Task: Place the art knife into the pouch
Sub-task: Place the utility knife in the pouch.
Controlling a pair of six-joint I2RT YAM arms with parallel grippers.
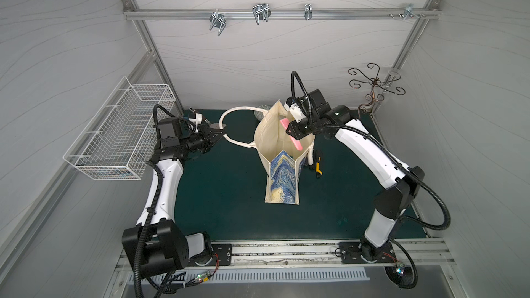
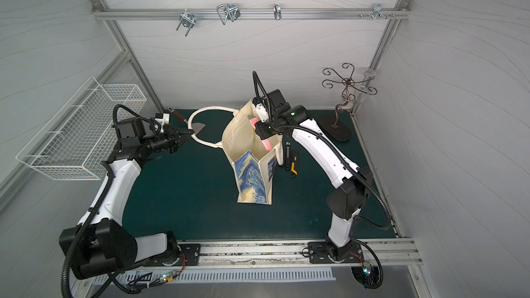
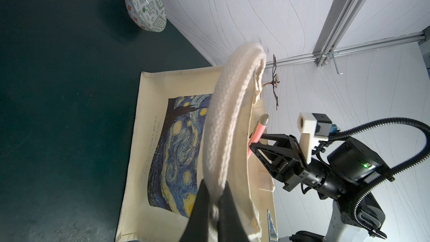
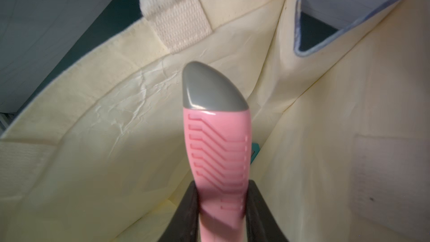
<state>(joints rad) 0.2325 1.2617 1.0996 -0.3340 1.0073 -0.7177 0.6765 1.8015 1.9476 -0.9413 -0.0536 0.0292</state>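
The cream canvas pouch (image 1: 282, 179), printed with swirling blue and yellow, stands open at the centre of the dark green mat (image 1: 223, 196). At its 9 o'clock the left gripper (image 3: 215, 196) is pinched tight on a woven white handle (image 3: 230, 112). At 2 o'clock the right gripper (image 1: 290, 132) clamps the pink, ridged, grey-tipped art knife (image 4: 217, 145), slanting over the pouch's mouth.

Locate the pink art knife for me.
In both top views the pink art knife is clamped in the right gripper, tilted at the open mouth of the pouch, on the side nearer the right arm.
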